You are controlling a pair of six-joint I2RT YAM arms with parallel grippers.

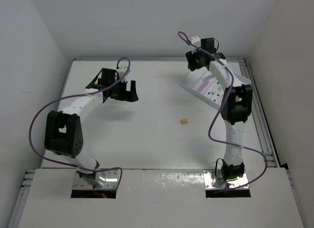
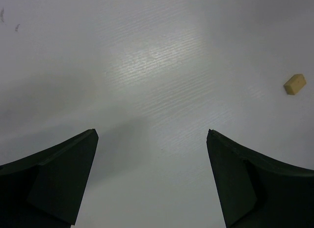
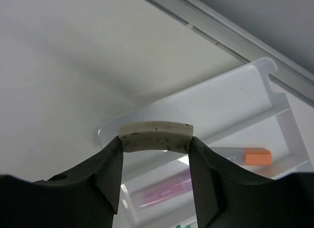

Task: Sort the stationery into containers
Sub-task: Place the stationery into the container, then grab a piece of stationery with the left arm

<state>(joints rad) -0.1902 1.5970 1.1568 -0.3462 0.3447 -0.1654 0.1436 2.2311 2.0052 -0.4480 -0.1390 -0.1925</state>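
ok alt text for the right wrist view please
The right gripper pinches a bent whitish eraser over a white tray. An orange-tipped marker and a pink pen lie in the same tray compartment below it; a metal rail runs behind.

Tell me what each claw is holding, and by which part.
Right claw pinches a whitish eraser by its two ends, bowing it slightly, above the tray. Left claw is open and holds nothing.
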